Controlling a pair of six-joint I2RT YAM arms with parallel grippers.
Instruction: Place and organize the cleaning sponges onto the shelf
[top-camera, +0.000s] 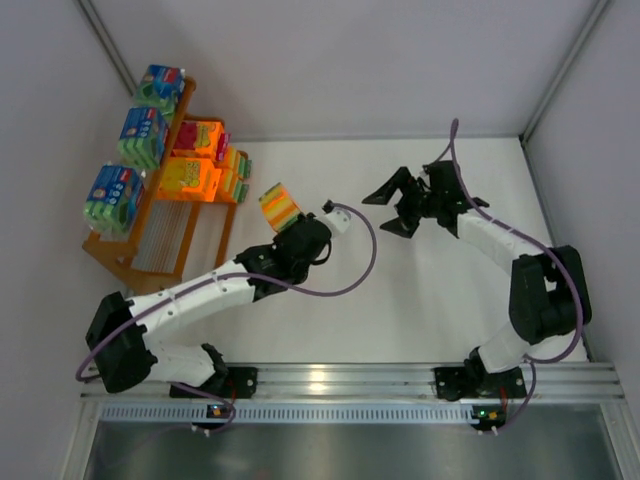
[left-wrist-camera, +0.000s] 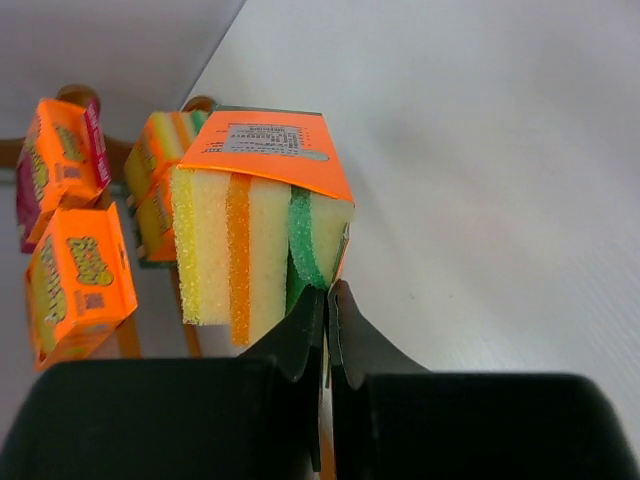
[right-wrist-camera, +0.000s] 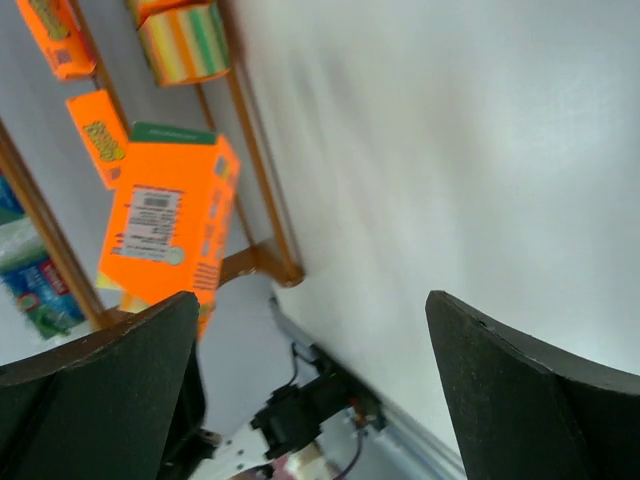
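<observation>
In the top external view, the orange three-tier stepped wire-slatted shelf (top-camera: 118, 258) is standing at the left rear of the flat white table (top-camera: 400, 310), close against the grey left wall (top-camera: 40, 150). Three blue-green plastic-wrapped sponge packs (top-camera: 143, 135) are sitting in a row on its highest tier. Two bright orange plastic-wrapped sponge packs (top-camera: 187, 180) are crowding the far half of the middle tier, with two more on the lowest tier. The thin slats of the near half are lying exposed. The left gripper (top-camera: 290, 224) is hovering just beside the shelf's front edge, clamped on one more orange striped sponge pack (top-camera: 279, 206), which is hanging in the air apart from the others. The right gripper (top-camera: 385, 212) is standing well apart at mid-table, jaws spread wide and holding nothing. Open tabletop is lying between the two arms and down to the near aluminium rail (top-camera: 350, 380).

In the left wrist view, the black fingers (left-wrist-camera: 300, 335) are pressing together on the lower edge of the held pack (left-wrist-camera: 250, 240), which is showing yellow, orange and green layers under an orange card. Shelved orange packs are sitting to its left, and bare table is stretching away to the right.

In the right wrist view, the two fingers (right-wrist-camera: 110, 370) are standing far apart. The held pack is hanging in front of the shelf's orange leg (right-wrist-camera: 262, 215), with open white surface filling the right side.
</observation>
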